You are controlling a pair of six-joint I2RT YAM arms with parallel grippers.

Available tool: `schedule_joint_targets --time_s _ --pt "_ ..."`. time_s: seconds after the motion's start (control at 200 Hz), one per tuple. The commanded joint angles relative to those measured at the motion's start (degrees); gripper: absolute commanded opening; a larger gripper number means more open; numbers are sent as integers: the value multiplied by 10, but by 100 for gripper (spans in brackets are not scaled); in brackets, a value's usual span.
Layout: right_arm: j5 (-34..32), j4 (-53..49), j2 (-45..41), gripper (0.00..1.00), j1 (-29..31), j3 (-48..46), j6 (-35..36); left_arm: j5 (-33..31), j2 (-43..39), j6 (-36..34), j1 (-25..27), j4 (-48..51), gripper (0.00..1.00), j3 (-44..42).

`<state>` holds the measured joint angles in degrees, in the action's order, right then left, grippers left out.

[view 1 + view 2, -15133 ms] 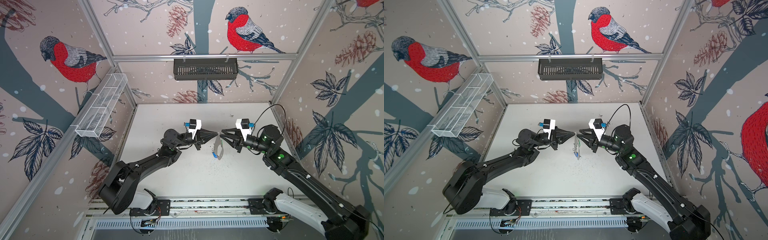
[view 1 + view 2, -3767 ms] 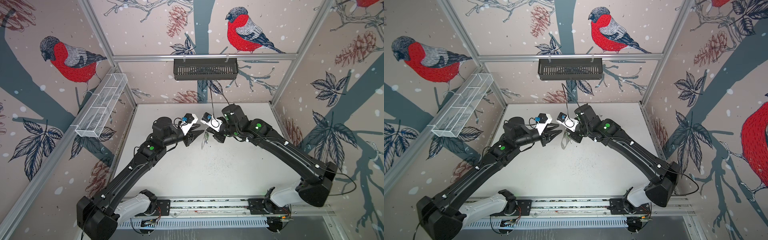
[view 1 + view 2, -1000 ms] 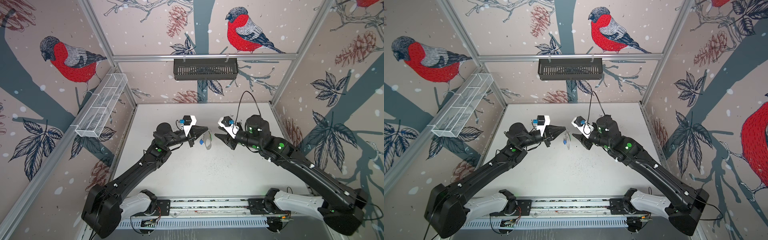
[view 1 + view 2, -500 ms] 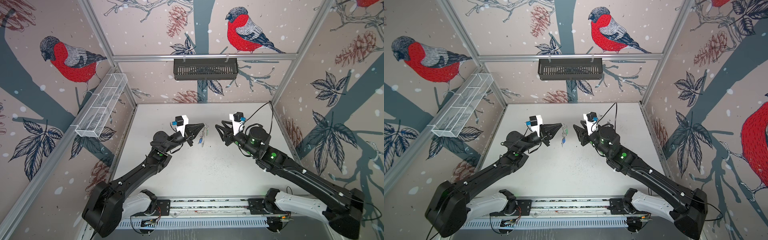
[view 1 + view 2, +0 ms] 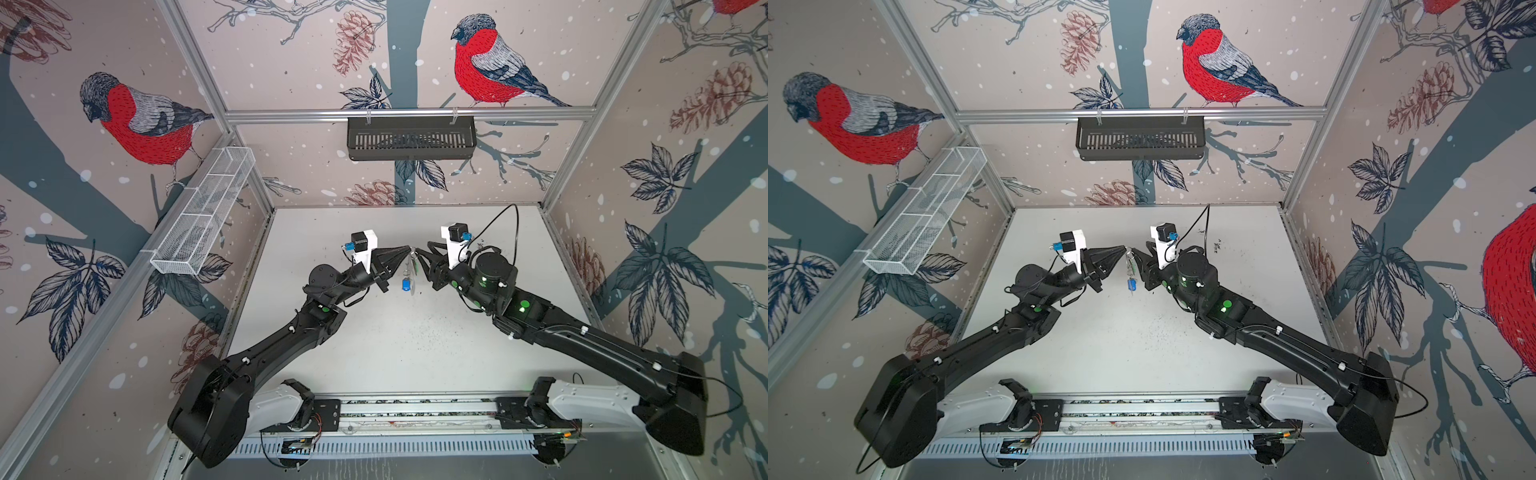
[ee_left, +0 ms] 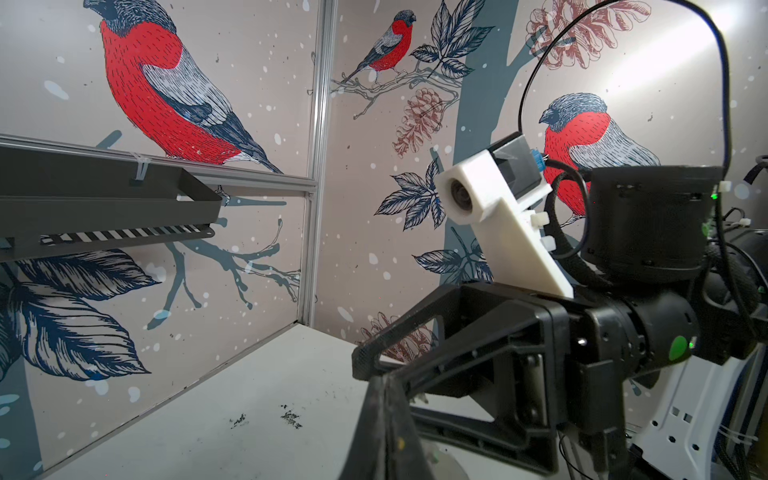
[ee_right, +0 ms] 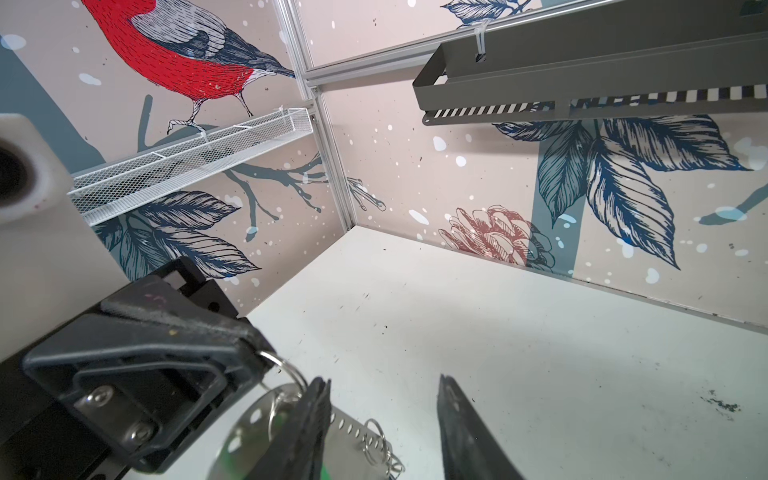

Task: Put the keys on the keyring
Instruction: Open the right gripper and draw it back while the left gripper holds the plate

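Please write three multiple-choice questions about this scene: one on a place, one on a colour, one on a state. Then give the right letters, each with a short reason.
1. Where is the bunch of keys?
A. flat on the table
B. in the white wire basket
C. hanging from the left pincer, close to the right pincer

2. Which colour is the lowest-hanging tag?
A. blue
B. red
C. yellow

3. How is the left pincer?
A. wide open
B. shut on a small metal ring
C. out of sight

Answers: C, both top views show the bunch dangling under its tip; A, the oval at the bunch's end is blue; B, the right wrist view shows its tips pinching the ring.
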<state>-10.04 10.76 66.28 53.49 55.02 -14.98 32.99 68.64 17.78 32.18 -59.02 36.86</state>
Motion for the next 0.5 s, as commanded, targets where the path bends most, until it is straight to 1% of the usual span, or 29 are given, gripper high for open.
schedule_joint_targets --time_s 0.0,0.495 --pt "-13 15 7 45 7 9 7 4 2 6 1 -45 0 0" --pt "-32 8 34 46 27 26 17 19 11 22 2 -76 0 -6"
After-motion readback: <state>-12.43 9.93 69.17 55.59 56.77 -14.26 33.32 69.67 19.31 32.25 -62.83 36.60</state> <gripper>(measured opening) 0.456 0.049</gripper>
